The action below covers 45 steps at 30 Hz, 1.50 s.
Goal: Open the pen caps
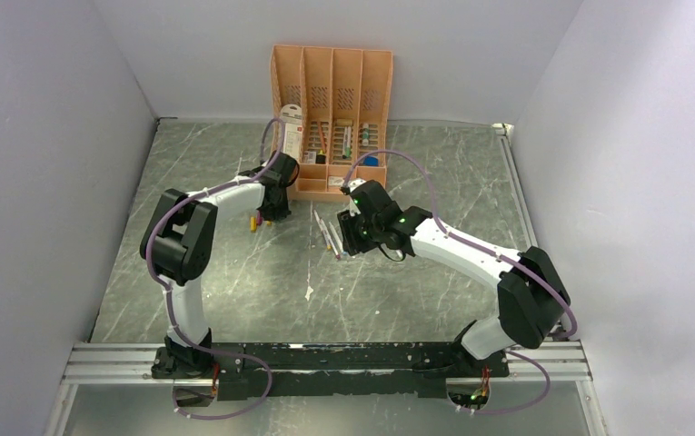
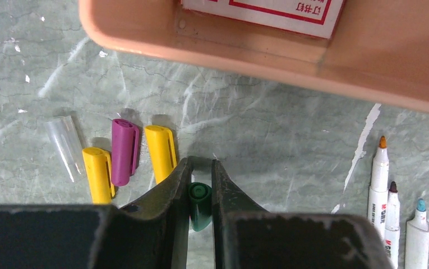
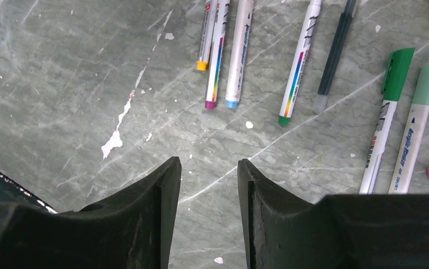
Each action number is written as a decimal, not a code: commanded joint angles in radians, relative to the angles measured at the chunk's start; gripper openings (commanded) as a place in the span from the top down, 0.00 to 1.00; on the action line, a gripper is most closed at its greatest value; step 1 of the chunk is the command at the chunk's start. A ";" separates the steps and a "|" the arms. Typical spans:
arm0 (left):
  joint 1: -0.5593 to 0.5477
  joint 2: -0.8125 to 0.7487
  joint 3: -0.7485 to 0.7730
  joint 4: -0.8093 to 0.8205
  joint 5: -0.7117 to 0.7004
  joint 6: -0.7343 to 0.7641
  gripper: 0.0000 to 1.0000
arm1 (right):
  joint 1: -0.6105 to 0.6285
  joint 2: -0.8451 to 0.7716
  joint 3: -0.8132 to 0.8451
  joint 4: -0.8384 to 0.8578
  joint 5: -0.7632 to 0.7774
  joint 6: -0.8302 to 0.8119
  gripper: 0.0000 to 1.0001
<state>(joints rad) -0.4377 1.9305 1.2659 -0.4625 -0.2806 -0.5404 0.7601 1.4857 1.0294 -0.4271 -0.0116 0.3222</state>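
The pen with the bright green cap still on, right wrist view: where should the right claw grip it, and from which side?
Probably the white barrel at mid-length, coming straight down with the right claw open across its width. The pen lies flat on the table, and its bright green cap is left free for pulling. A pale green-capped pen lies close alongside, leaving little finger room.

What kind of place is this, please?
Probably a robot test cell, not an office: plain grey walls enclose a marbled table, the left arm and right arm are bolted to a rail at its near edge, and pens lie before an organiser.
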 commanded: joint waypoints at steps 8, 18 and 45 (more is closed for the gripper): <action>0.013 -0.002 0.015 -0.043 -0.027 -0.004 0.72 | -0.002 -0.021 0.000 0.018 -0.014 0.005 0.56; 0.014 -0.030 0.011 -0.055 -0.003 -0.017 0.63 | -0.002 -0.024 -0.003 0.016 -0.018 0.008 0.55; -0.004 -0.639 -0.181 -0.077 0.305 0.016 0.00 | -0.239 0.037 0.075 -0.041 0.025 -0.064 0.47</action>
<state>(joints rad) -0.4397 1.3643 1.1336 -0.5430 -0.0727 -0.5369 0.5438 1.4883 1.0580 -0.4625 0.0109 0.2867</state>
